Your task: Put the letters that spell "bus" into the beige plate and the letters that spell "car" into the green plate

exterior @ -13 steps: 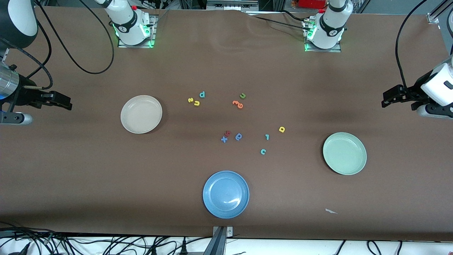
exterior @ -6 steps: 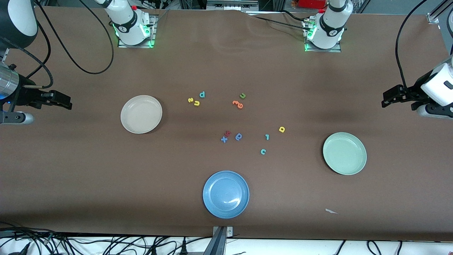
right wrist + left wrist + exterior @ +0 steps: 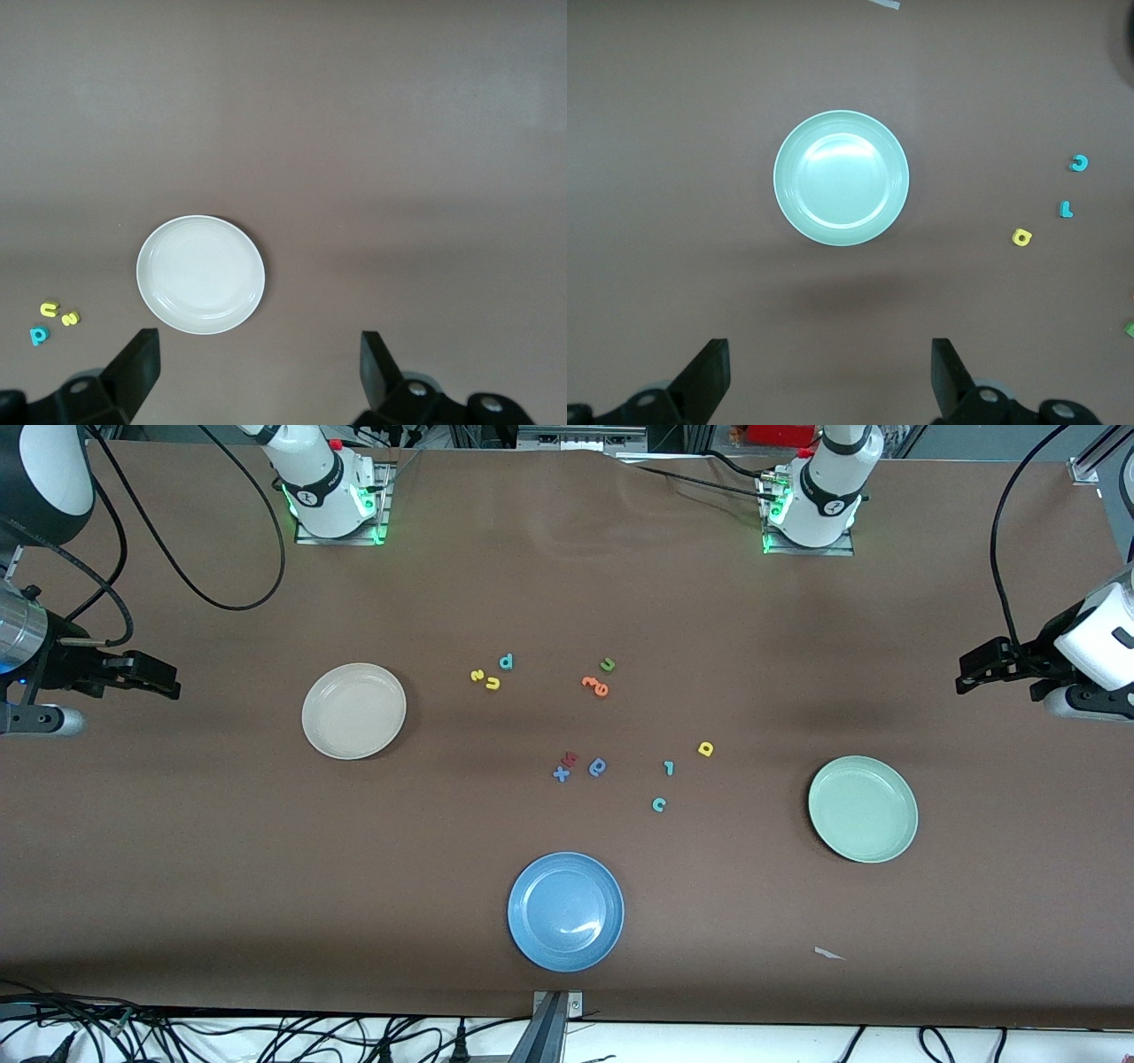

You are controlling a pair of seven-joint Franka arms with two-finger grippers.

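The beige plate lies empty toward the right arm's end. Beside it, toward the table's middle, lie the teal b, yellow s and yellow u. The green plate lies empty toward the left arm's end. Toward the middle from it lie the teal c, teal r and yellow a. My right gripper hangs open over the table's right-arm end. My left gripper hangs open over the left-arm end. Both hold nothing.
An empty blue plate lies nearest the front camera. A green u and orange letters lie mid-table. A red letter, blue x and blue looped letter cluster near the middle. A paper scrap lies near the front edge.
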